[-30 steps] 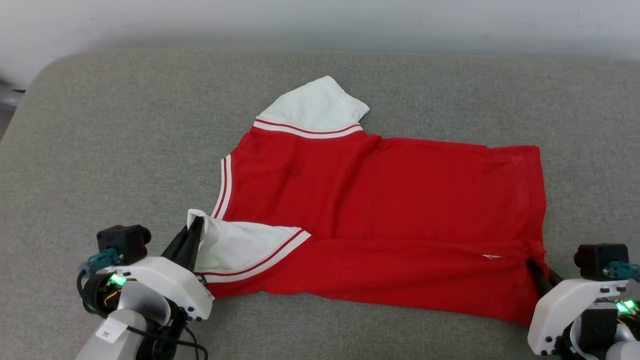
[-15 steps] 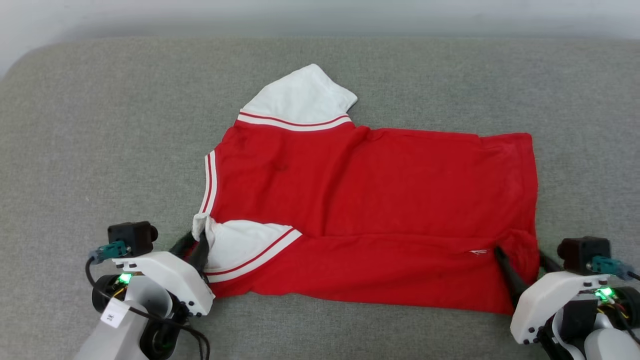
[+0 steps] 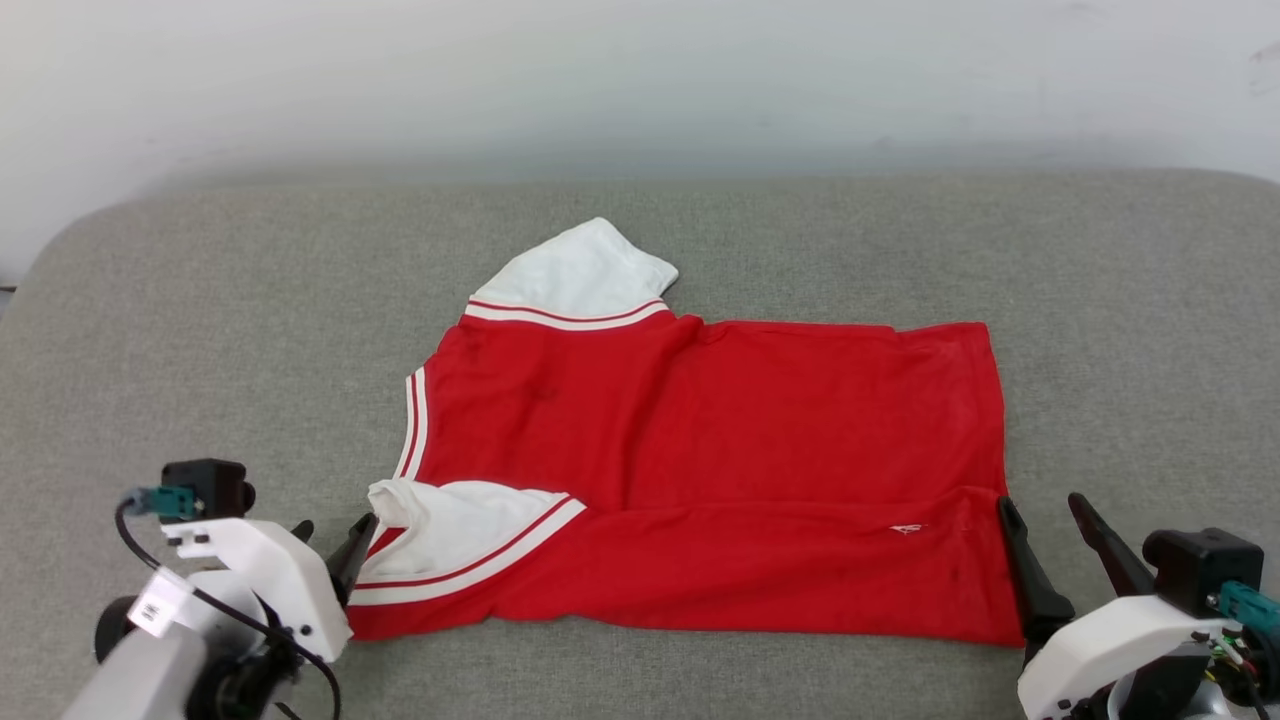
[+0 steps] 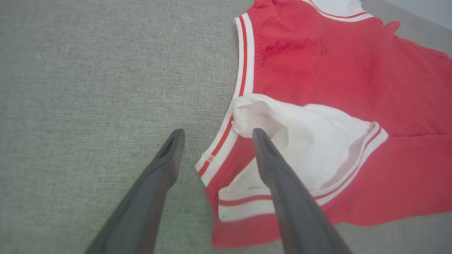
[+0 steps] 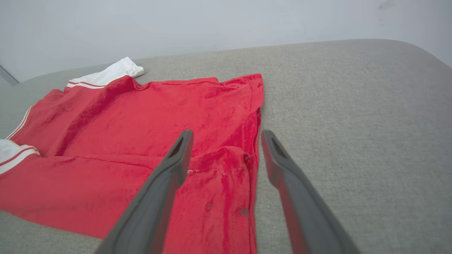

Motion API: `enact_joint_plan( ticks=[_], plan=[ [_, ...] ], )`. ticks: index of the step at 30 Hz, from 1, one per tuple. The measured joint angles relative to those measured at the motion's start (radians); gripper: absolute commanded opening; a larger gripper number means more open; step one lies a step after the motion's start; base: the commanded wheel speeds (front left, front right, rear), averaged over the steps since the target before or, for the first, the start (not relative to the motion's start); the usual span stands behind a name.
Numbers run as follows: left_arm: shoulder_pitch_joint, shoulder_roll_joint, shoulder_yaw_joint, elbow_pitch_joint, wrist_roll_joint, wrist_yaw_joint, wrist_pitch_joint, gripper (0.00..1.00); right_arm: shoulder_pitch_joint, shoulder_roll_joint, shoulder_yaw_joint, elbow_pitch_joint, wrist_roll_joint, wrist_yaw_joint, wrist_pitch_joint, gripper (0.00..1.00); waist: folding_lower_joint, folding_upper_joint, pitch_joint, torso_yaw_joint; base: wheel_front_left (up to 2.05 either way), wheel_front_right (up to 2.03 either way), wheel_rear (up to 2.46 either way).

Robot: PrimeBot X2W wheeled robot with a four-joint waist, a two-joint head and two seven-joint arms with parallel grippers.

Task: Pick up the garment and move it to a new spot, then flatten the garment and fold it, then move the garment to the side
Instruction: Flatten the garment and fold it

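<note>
The garment (image 3: 720,420) is a red jersey lying on a grey cushion, with its near part folded over the rest. One white sleeve (image 3: 575,270) sticks out at the far side. The other sleeve (image 3: 450,515) lies folded in at the near left. No lettering or number shows. My left gripper (image 3: 333,527) stands open at the garment's near left corner; the striped neck trim (image 4: 243,67) runs between its fingers, and one finger (image 4: 279,169) crosses the white sleeve (image 4: 317,141). At the near right hem corner (image 5: 229,158) my right gripper (image 3: 1042,503) is open and holds nothing.
The grey cushion (image 3: 200,330) spreads wide around the garment, with rounded corners at the far left and far right. A pale wall (image 3: 640,80) stands right behind it. Bare cushion lies to the right of the hem (image 5: 353,123) and left of the collar (image 4: 88,70).
Both grippers have opened, let go of the garment's near corners and drawn back a little. The folded near edge now lies on the cushion. The head camera has tilted up.
</note>
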Motion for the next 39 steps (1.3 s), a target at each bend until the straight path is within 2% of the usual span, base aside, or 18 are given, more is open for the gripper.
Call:
enact_joint_plan(
  ticks=[6, 10, 16, 21, 22, 24, 28, 31, 39],
  plan=[
    [0.038, 0.096, 0.010, -0.148, -0.086, 0.027, 0.237, 1.00, 0.032, 0.012, -0.014, -0.031, 0.000, 0.000, 0.014, 1.00, -0.0001, 0.0000, -0.017, -0.011, 0.00, 0.00, 0.00],
    [0.072, 0.150, 0.020, -0.217, -0.132, 0.048, 0.339, 1.00, 0.031, 0.019, -0.010, -0.039, 0.000, 0.000, 0.021, 1.00, -0.0001, 0.0000, 0.002, -0.021, 0.00, 0.00, 0.00],
    [0.105, 0.166, 0.016, -0.256, -0.150, 0.078, 0.392, 1.00, 0.010, 0.024, -0.004, -0.041, 0.007, 0.000, 0.021, 1.00, 0.0000, 0.0000, 0.050, -0.040, 0.00, 0.00, 0.00],
    [0.108, 0.164, 0.007, -0.242, -0.163, 0.077, 0.409, 1.00, -0.009, 0.027, -0.005, -0.031, 0.011, 0.000, 0.022, 1.00, 0.0000, 0.0000, 0.093, -0.058, 0.00, 0.00, 0.00],
    [0.106, 0.164, 0.005, -0.239, -0.163, 0.076, 0.410, 0.54, -0.014, 0.027, -0.005, -0.028, 0.011, 0.000, 0.029, 1.00, 0.0000, 0.0000, 0.100, -0.061, 0.00, 0.00, 0.00],
    [0.098, 0.160, -0.002, -0.230, -0.163, 0.066, 0.416, 0.00, -0.016, 0.029, -0.012, -0.026, 0.018, 0.000, 0.029, 1.00, -0.0001, 0.0000, 0.110, -0.066, 0.00, 0.00, 0.00],
    [0.079, 0.143, -0.016, -0.205, -0.159, 0.048, 0.417, 0.00, -0.022, 0.030, -0.046, -0.019, 0.018, 0.000, 0.052, 1.00, -0.0001, 0.0000, 0.118, -0.070, 0.00, 0.00, 0.00],
    [0.077, 0.134, -0.018, -0.197, -0.160, 0.033, 0.402, 0.00, -0.025, 0.028, -0.063, -0.015, 0.030, 0.000, 0.107, 1.00, 0.0000, 0.0000, 0.114, -0.065, 0.00, 0.00, 0.00],
    [0.084, 0.133, -0.025, -0.246, -0.129, 0.026, 0.347, 0.00, -0.018, -0.029, -0.047, -0.024, 0.068, 0.000, 0.435, 1.00, 0.0000, 0.0000, 0.097, -0.045, 0.00, 0.00, 0.00]
  ],
)
